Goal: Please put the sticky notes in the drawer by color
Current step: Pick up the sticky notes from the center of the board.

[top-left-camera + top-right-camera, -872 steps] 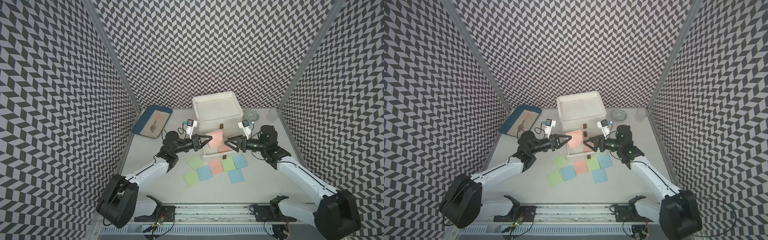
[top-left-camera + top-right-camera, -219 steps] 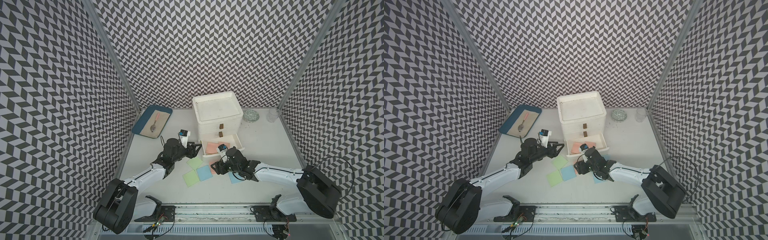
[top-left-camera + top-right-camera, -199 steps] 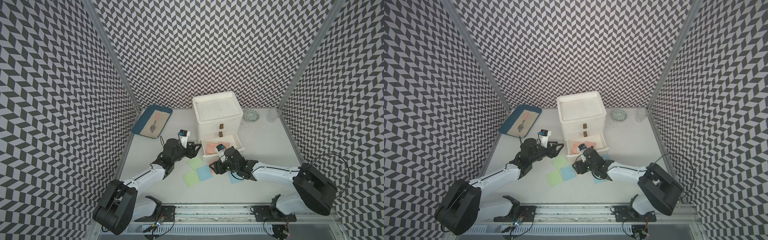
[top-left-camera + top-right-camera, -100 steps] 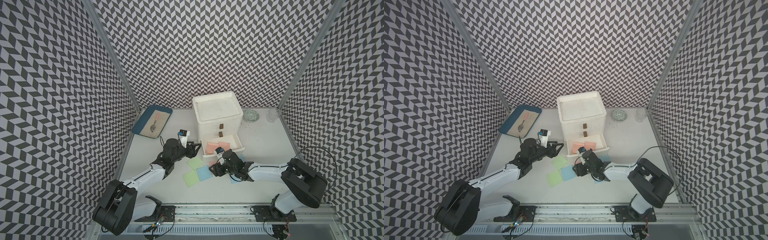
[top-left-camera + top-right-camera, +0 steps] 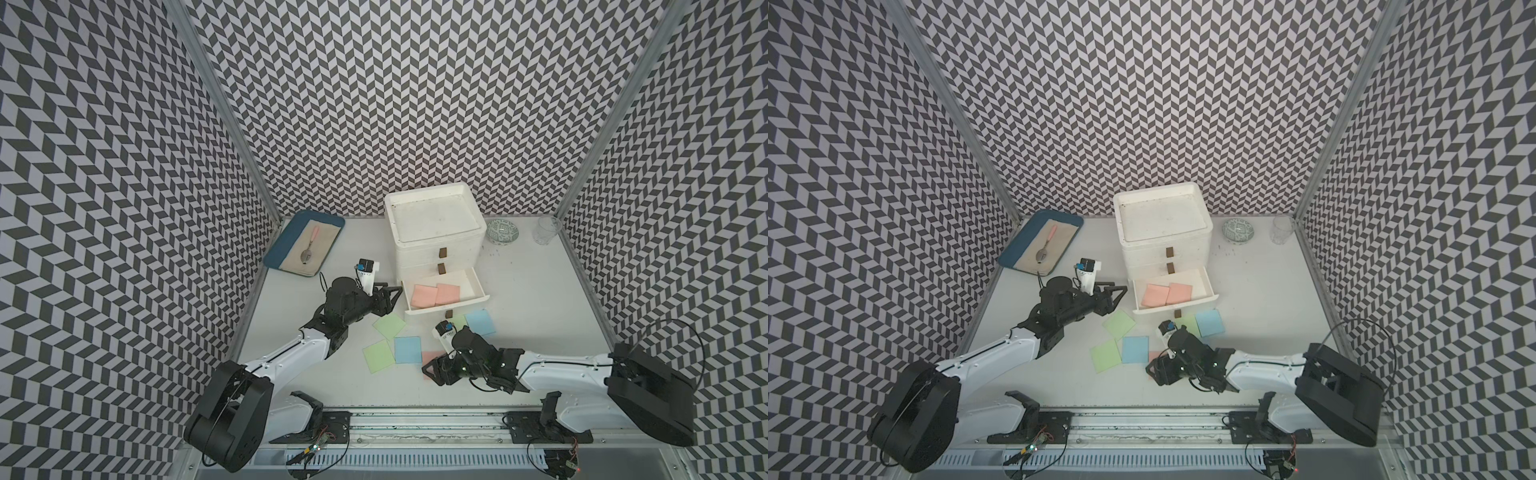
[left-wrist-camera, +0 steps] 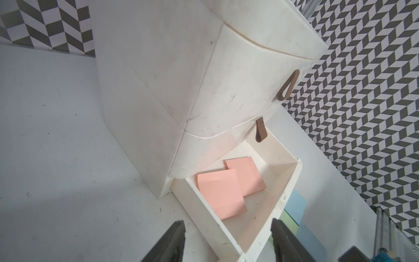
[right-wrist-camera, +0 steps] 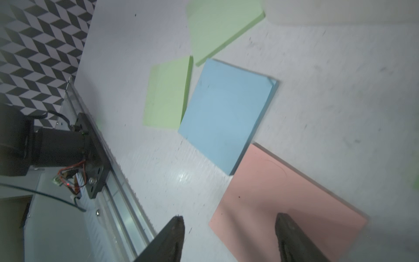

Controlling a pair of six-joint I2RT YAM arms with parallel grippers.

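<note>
The white drawer unit [image 5: 434,224] has its bottom drawer [image 5: 457,304] pulled out, with two pink sticky notes [image 6: 222,195] lying inside. On the table in front lie three green notes [image 5: 389,327] [image 5: 378,354], a blue note [image 5: 407,350], another blue note [image 5: 481,322] and a pink note [image 7: 283,199]. My right gripper [image 7: 229,217] is open low over that pink note's near corner, one finger over the note and the other over bare table. My left gripper [image 6: 227,223] is open and empty beside the drawer's left front corner.
A blue tray [image 5: 286,241] with a spoon sits at the back left. A patterned small bowl [image 5: 503,231] and a clear glass [image 5: 547,229] stand at the back right. The metal rail [image 7: 118,181] runs along the table's front edge close to my right gripper.
My right arm has folded in and swept its gripper toward the front, down over the pink note on the table, opening slightly. The left arm has stayed still over the last second.
</note>
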